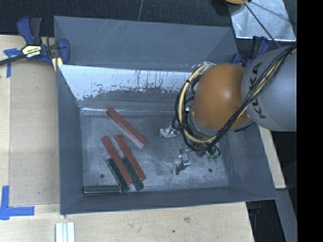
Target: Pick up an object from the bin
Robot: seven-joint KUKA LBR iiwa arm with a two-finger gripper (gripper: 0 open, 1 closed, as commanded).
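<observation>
Orange wrist cover (219, 97), gripper (178, 165) near red bars (130, 156) (lying upper-left to lower-right)

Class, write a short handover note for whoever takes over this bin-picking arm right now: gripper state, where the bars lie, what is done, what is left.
Gripper: open, low over the bin floor in its right half, nothing between the fingers.
Things: a pale red bar lies nearest, toward the view's left. Two red bars and dark green bars lie bunched at the front left.
Done: nothing picked yet.
Left: close on one bar and lift it out.
</observation>
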